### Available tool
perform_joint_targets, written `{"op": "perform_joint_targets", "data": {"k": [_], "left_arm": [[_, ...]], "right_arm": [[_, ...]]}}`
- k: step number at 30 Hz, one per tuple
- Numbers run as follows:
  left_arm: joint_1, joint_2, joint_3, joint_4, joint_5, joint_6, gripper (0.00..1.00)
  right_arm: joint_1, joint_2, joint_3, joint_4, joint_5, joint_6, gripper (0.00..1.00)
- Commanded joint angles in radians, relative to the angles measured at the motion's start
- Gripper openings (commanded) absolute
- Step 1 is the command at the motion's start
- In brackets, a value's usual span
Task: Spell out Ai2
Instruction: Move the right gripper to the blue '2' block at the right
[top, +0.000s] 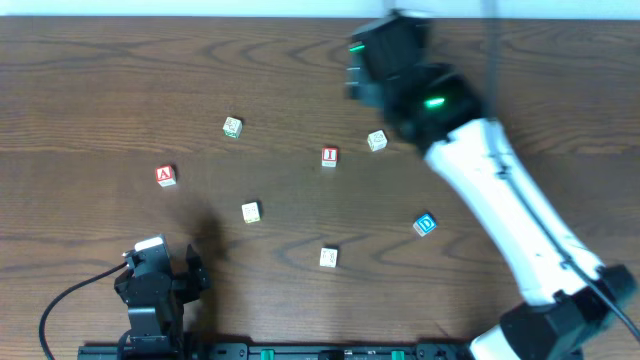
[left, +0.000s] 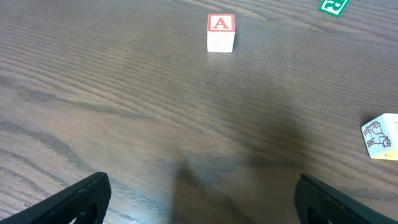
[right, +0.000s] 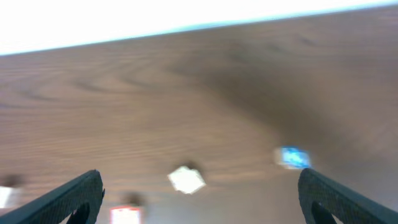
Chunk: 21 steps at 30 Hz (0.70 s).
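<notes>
Left fingers (left: 81, 198): spread wide, nothing between them; positioned over the near-left corner of the bench (top: 90, 70). Right fingers (right: 74, 196): likewise spread and empty; high by the far edge, right of centre; view blurred.

A block (top: 166, 175): red letter, upright, toward the left edge, ahead of Left fingers and well apart from them.

I block (top: 329, 156): red letter, mid-bench.

2 block: not identifiable; the faces of the remaining blocks (top: 250, 212) are too small to read.

Step, as judged: opening; no letters aligned yet. Next move likely calls for Right fingers to go lower over the right side of the bench, then close.
</notes>
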<state>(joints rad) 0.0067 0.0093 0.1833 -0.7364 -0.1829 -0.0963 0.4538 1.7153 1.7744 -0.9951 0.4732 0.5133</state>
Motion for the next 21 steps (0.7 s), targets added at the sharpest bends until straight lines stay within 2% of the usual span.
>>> {"op": "perform_joint_targets", "data": {"k": [1,5,9,13,21], "left_arm": [[0.006,-0.006,-0.016,-0.018,-0.003,0.014,0.95],[0.006,-0.006,-0.016,-0.018,-0.003,0.014,0.95],[0.006,-0.006,-0.016,-0.018,-0.003,0.014,0.95],[0.006,-0.006,-0.016,-0.018,-0.003,0.014,0.95],[0.006,-0.006,-0.016,-0.018,-0.003,0.014,0.95]], "right_arm": [[-0.115,0.033,-0.019,-0.084,-0.06,-0.065,0.99],[-0.261,0.033,-0.086,-0.088,-0.172,-0.16,0.99],[-0.365,0.033,-0.243,0.043,-0.262,-0.206,0.98],[-0.412,0.033,-0.397,0.19,-0.264,-0.216,0.99],[-0.47,0.044,-0.591,0.448,-0.315,-0.292,0.99]]}}
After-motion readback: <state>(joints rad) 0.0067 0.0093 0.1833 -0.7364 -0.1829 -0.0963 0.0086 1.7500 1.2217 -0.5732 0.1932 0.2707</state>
